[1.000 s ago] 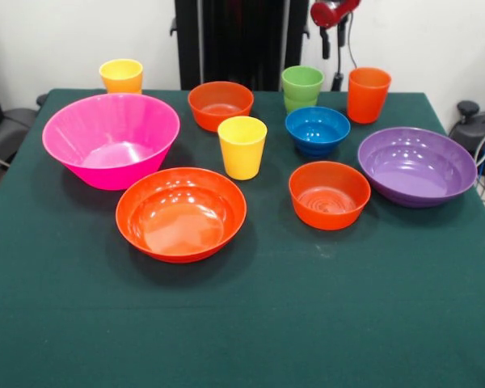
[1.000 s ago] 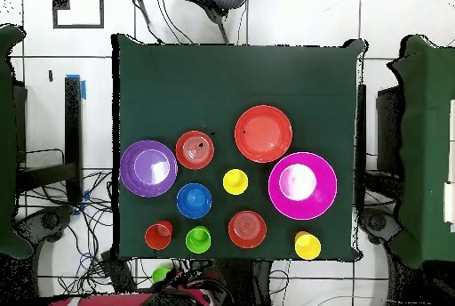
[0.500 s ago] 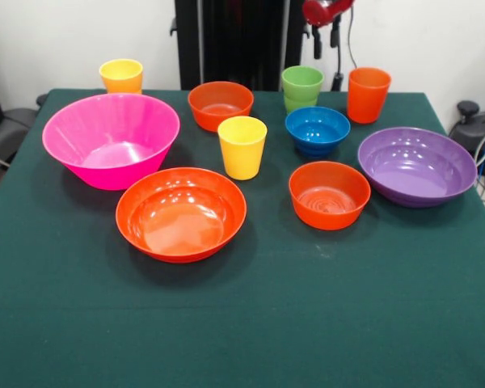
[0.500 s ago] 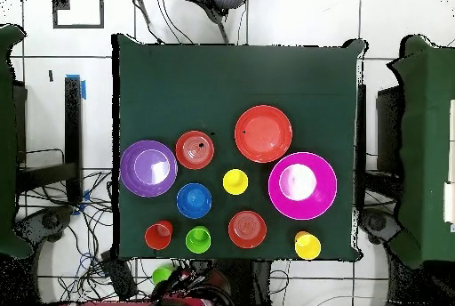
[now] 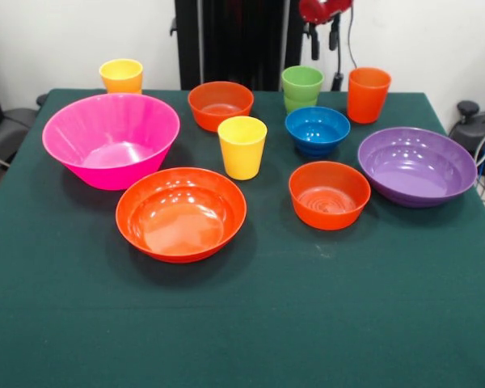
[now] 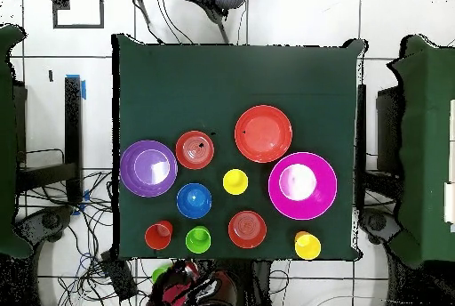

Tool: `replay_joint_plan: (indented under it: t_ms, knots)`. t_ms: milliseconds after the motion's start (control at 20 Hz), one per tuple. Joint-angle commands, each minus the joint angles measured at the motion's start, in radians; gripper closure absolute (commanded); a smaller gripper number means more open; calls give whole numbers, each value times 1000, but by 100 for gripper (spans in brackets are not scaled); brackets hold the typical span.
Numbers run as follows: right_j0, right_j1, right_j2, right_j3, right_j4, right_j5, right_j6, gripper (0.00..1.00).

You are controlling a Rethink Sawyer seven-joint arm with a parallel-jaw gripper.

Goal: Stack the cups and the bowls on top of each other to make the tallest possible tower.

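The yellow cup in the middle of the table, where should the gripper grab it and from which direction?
Probably straight down from above, pinching the rim or upper wall of the yellow cup. It stands upright, mouth up, apart from its neighbours. The pink bowl, wide orange bowl and blue bowl ring it, so a sideways approach looks more crowded.

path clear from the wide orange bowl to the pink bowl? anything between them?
Nothing visible stands between them. The wide orange bowl sits right next to the pink bowl on the green table, both upright and empty. The nearest other piece, the middle yellow cup, is off to the side of that line.
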Motion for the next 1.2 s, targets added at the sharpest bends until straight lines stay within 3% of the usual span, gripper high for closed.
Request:
replay_joint_plan:
  t_ms: [50,500,800,1200]
  knots:
    - [-17,1,112,-132,16,103,112,0]
    - [219,202,-94,-208,89,-79,118,0]
    - [263,226,-115,-236,80,-21,117,0]
    - [297,243,-138,-247,96,-50,141,0]
